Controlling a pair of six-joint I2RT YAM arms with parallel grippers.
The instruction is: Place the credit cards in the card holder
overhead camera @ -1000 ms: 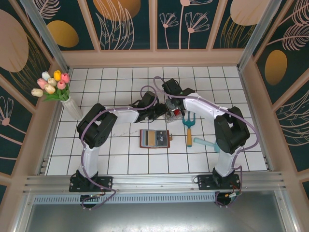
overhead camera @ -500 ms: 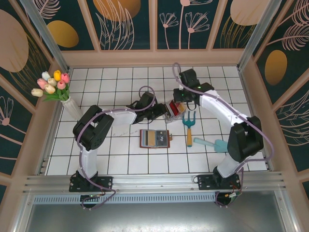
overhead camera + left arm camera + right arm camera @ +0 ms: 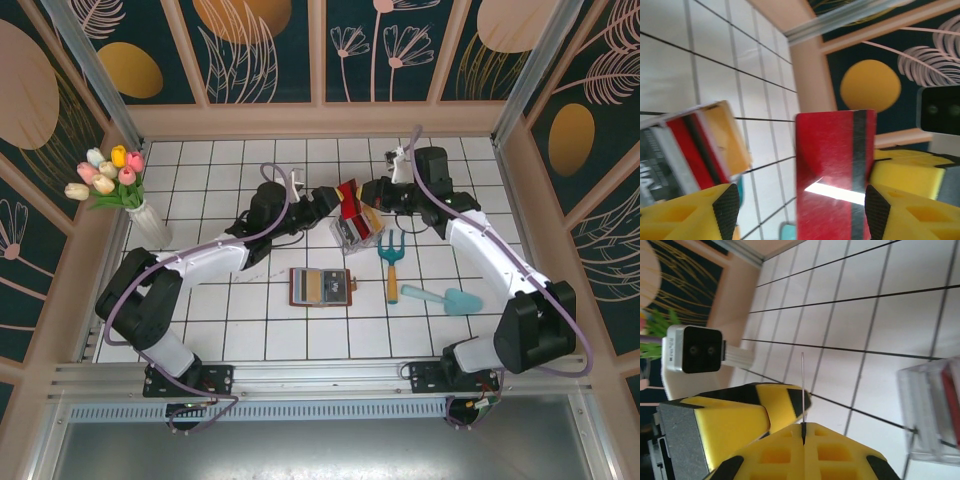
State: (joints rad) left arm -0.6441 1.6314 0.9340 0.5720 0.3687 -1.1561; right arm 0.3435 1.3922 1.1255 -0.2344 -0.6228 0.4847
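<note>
A red credit card [image 3: 348, 195] with a black stripe [image 3: 832, 165] hangs upright above the table. My right gripper [image 3: 373, 194] is shut on its right end, and in the right wrist view the card shows edge-on [image 3: 802, 385] above the closed pads [image 3: 803, 427]. My left gripper [image 3: 322, 201] faces it from the left. Its jaws are open [image 3: 802, 206] and straddle the card, with a clear gap on the left side. More cards, red, yellow and grey, stand in a clear plastic box [image 3: 356, 231] [image 3: 700, 145]. The brown card holder [image 3: 322, 287] lies open on the tiles nearer me.
A teal-and-orange hand fork [image 3: 392, 262] and a teal trowel [image 3: 446, 298] lie right of the card holder. A vase of tulips [image 3: 122, 190] stands at the far left. Wooden walls [image 3: 540, 200] close in the tiled table.
Both grippers have risen from the clear box. The right one came up with the red card, and the left gripper's jaws have spread wider around it.
</note>
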